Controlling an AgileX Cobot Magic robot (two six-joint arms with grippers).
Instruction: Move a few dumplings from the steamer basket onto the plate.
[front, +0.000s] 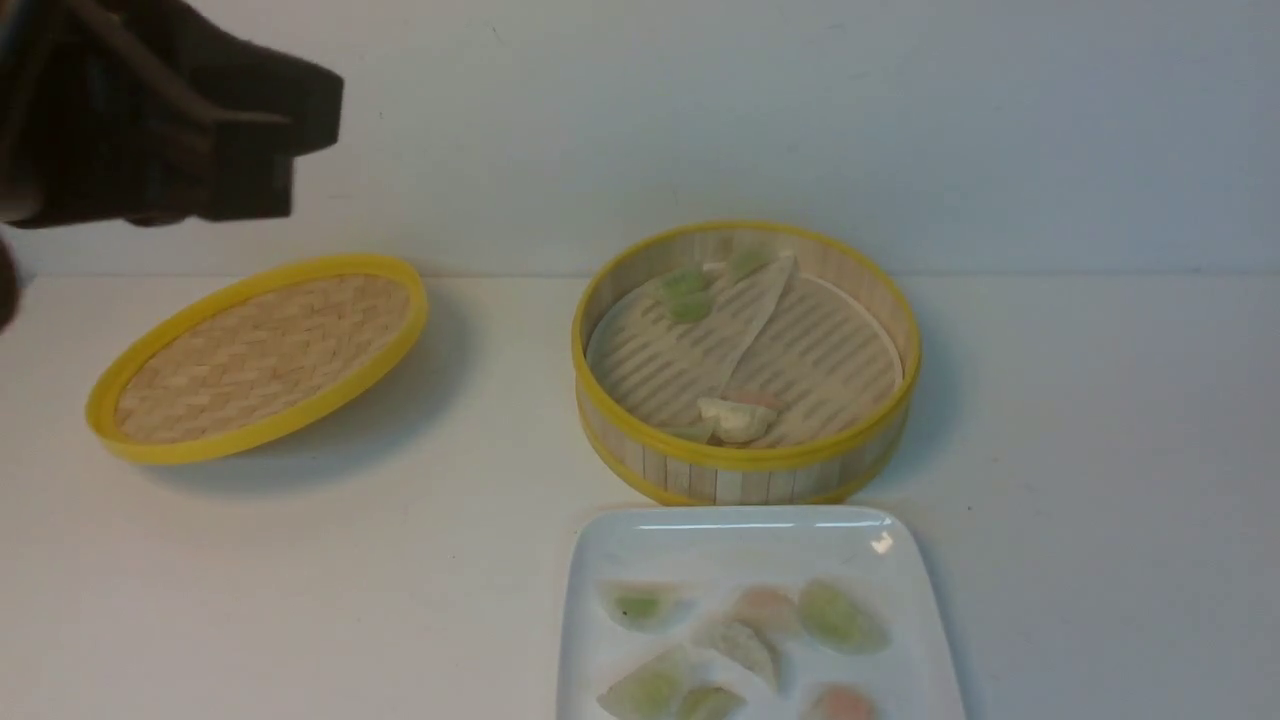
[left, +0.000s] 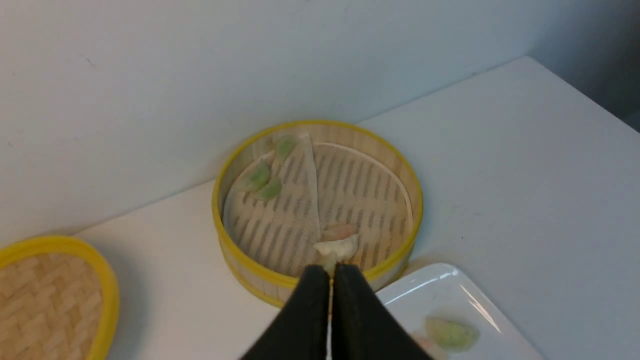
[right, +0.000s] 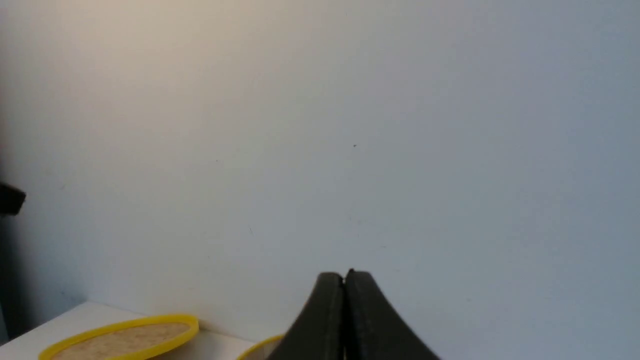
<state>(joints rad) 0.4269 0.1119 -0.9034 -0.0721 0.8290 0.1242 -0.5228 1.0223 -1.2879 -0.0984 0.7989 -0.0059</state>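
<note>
The steamer basket (front: 745, 462) stands mid-table with its pale liner folded over. In it lie green dumplings (front: 686, 292) at the back and a whitish one (front: 735, 416) beside a pinkish one at the front. The white plate (front: 750, 548) in front of the basket carries several dumplings (front: 840, 616). My left arm (front: 170, 120) hangs high at the far left, away from the basket. In the left wrist view my left gripper (left: 330, 272) is shut and empty, looking down on the basket (left: 350, 134) and plate (left: 440, 290). My right gripper (right: 345, 276) is shut and empty, facing the wall.
The flat woven lid (front: 260, 355) with its yellow rim lies tilted on the table left of the basket; it also shows as the lid (right: 125, 337) in the right wrist view. A white wall stands close behind the basket.
</note>
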